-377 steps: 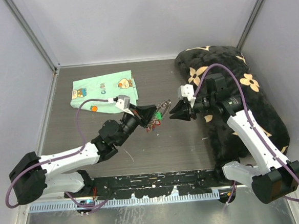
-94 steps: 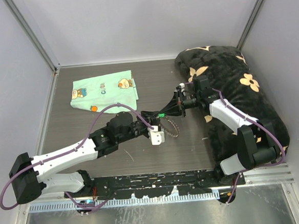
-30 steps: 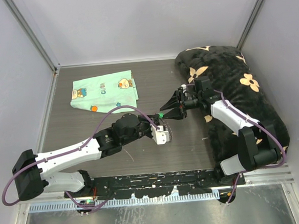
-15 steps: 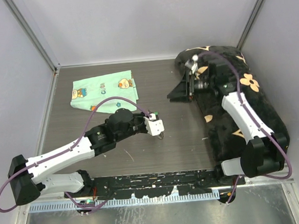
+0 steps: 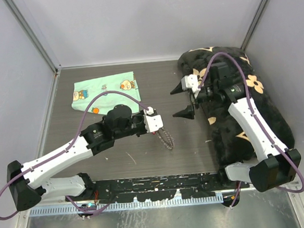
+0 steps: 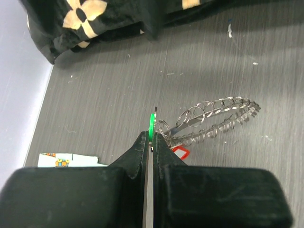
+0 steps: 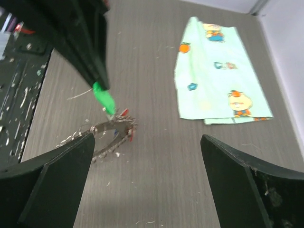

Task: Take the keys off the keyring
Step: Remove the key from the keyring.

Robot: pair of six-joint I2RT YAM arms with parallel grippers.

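My left gripper [image 5: 153,123] is shut on the green head of a key [image 6: 152,124], edge-on between its fingertips. The keyring [image 5: 166,138], a silver wire loop fringed with small metal pieces, hangs from that key well above the table; in the left wrist view the keyring [image 6: 223,114] stretches to the right, with a red-headed key [image 6: 179,152] under it. My right gripper [image 5: 181,101] stands wide open and empty, right of the ring and apart from it. In the right wrist view, the green key [image 7: 103,97] and keyring [image 7: 111,135] lie ahead-left of the right gripper [image 7: 147,140].
A black cushion with tan flowers [image 5: 245,97] fills the right side under the right arm. A mint-green cartoon-print cloth [image 5: 106,91] lies at the back left, with a small orange piece [image 5: 95,111] at its near edge. Grey walls close in the table.
My right gripper has let go at the green key, drawn back toward the cushion and opened wide. My left gripper stays shut on the green key, and the ring now hangs below it.
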